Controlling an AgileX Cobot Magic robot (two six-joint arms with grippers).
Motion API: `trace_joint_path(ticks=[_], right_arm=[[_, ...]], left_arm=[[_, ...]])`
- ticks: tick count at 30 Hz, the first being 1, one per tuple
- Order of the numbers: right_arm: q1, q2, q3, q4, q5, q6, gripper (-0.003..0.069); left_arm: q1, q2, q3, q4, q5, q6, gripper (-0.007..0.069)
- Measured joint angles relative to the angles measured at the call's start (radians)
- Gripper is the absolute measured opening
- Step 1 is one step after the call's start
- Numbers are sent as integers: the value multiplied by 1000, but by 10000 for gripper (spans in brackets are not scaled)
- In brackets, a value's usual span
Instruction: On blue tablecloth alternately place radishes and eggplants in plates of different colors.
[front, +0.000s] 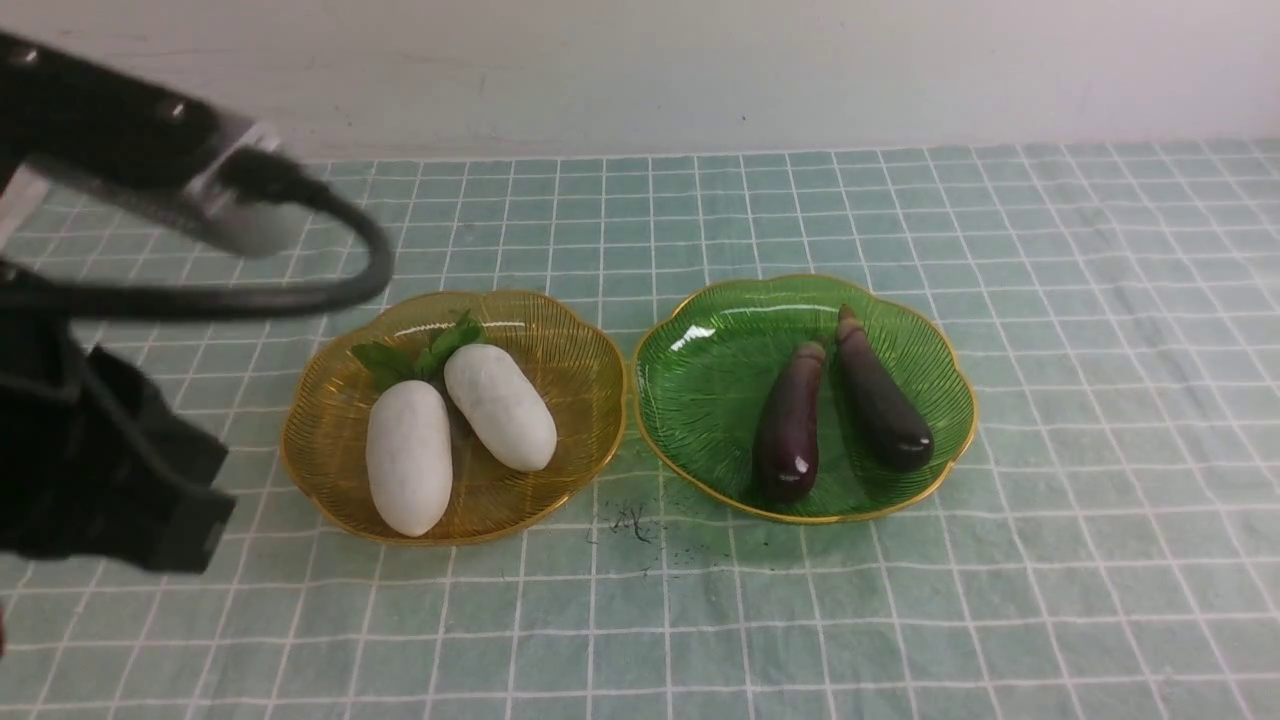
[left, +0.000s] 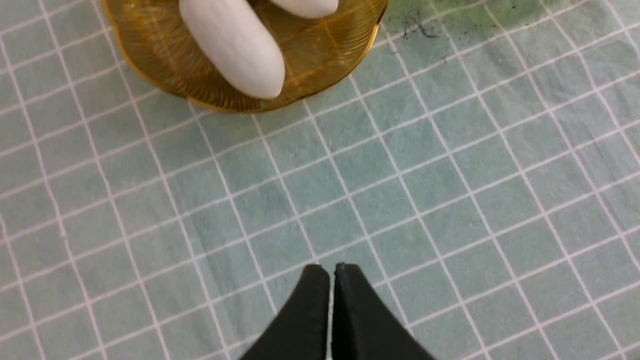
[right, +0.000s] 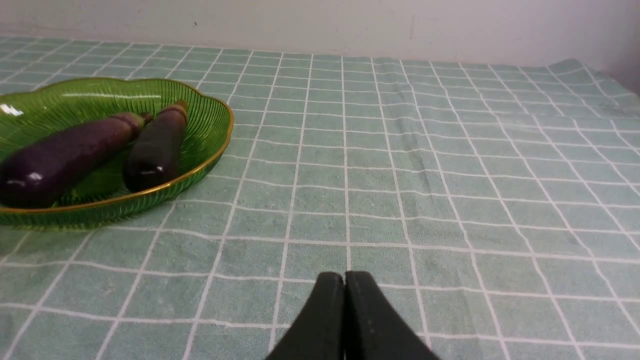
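Resting in the plates near the desk's middle, both radishes (front: 455, 430) fill the amber plate (front: 320, 460), both eggplants (front: 840, 405) the green plate (front: 700, 400). Left claw (left: 332, 270) and right claw (right: 344, 277) are closed, empty. The vegetables look light, stiff and slippery; grip mid-body.

Pale wall (front: 700, 70), dark specks (front: 632, 522)

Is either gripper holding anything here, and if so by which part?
Nothing is held. The left gripper and right gripper are both shut on nothing, above bare tablecloth.
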Motion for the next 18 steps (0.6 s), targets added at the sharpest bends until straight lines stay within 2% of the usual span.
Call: trace_joint_path(ticks=[11,18], right_arm=[[1,0,0,0,0,-17,-15],[1,0,0,0,0,-16,-15]], left_arm=[[0,-297,264,31,-144,-98,-8],[0,-517,532,71,-594,-137,-8]])
